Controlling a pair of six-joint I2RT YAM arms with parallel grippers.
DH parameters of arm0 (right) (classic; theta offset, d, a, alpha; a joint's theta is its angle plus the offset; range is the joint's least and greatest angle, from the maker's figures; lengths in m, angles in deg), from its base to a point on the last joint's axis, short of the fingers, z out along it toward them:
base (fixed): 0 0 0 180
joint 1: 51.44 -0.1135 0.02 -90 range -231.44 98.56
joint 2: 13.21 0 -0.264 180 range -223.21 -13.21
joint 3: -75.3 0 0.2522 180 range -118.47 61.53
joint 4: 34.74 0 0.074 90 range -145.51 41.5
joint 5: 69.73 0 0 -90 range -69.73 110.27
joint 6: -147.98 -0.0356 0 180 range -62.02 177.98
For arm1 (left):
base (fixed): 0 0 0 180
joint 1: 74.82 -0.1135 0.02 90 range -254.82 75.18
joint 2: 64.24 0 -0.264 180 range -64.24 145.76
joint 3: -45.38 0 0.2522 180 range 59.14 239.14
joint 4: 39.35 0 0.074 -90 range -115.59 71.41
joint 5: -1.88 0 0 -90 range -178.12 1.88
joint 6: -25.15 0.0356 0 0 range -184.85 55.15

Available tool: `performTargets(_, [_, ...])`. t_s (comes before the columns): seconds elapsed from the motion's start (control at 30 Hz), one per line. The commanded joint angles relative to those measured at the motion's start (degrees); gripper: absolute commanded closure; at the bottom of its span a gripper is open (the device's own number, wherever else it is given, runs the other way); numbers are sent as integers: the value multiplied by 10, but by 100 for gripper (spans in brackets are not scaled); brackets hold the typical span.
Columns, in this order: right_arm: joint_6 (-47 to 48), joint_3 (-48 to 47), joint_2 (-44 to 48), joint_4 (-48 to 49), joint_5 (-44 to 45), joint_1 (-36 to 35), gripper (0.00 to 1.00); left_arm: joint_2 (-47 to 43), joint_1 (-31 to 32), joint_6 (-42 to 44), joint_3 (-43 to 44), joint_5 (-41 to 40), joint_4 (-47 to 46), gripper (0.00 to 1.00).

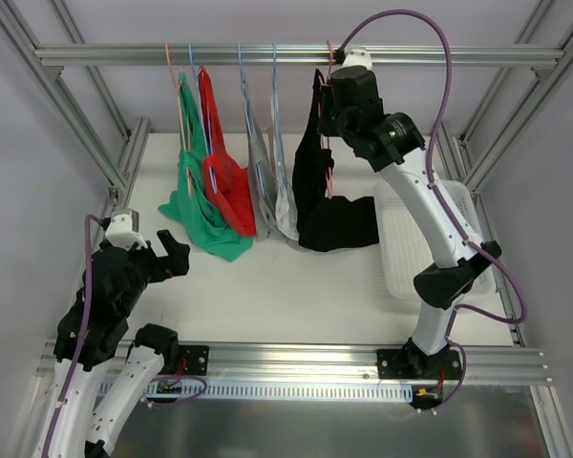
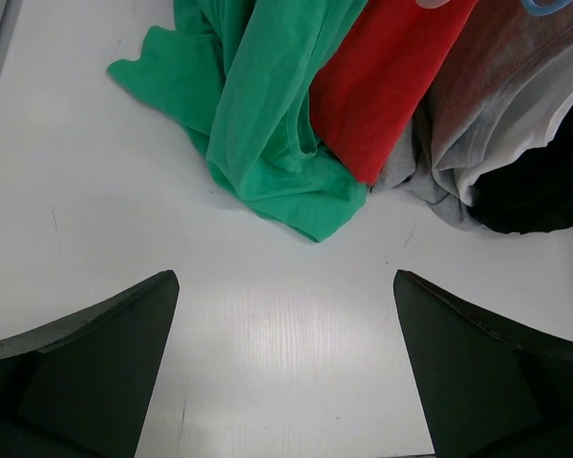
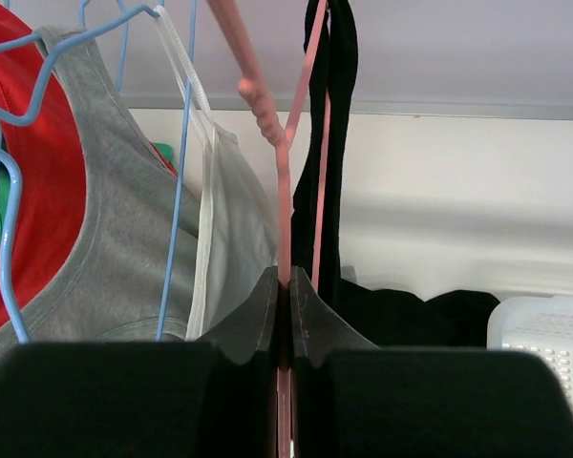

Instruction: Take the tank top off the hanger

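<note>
The right gripper [image 3: 285, 279] has its jaws closed on the thin wire of the pink hanger [image 3: 283, 157], pinching a high stretch of the wire, which runs up from there toward the rail [image 1: 267, 54]. The black top [image 1: 336, 225] is on this hanger. Its straps [image 3: 332, 114] run just to the right of the pinched wire, and its body drops straight below the hanger to lie bunched on the tabletop [image 1: 296, 286].

The garment's long axis is therefore close to vertical, from the hanger down to the heap. From the closed jaws, the cloth is immediately alongside and below, touching or nearly touching the wire.

The left gripper [image 2: 285, 279] is well apart from the hanger, well above the tabletop with its jaws wide open and holding nothing. It faces the hem of the green top [image 2: 267, 124], which hangs several garments left of the hanger.

The right arm is much the nearer, and it is on the hanger rather than the cloth. By my reading the hanger is secured and the top not yet off. The straps will likely need to slide off the hanger's ends, so the cloth itself must be pulled down or sideways.
</note>
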Motion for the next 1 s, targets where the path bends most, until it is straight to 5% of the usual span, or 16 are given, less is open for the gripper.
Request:
performTargets(0.0, [-3,9,47,62,7,-2,100,-7,2,0,-1,13,-15,1])
performTargets(0.23, [32,12,88,121,-8,-2,100,-30,3,19,-1,91,-36,1])
performTargets(0.43, [51,75,141,125,-34,4,100,-34,4,48,13,284,-74,1])
performTargets(0.7, [13,411,401,118,-128,4,100,131,7,37,167,464,-125,1])
performTargets(0.77, [10,464,493,100,-140,4,100,192,30,23,209,447,-152,1])
performTargets(0.83, [4,515,568,69,-150,4,100,255,131,25,257,388,-164,1])
performTargets(0.9, [3,528,608,20,-166,3,100,324,277,55,316,248,-170,1])
performTargets(0.97, [-8,529,659,-13,-185,4,100,372,359,85,358,93,-174,1])
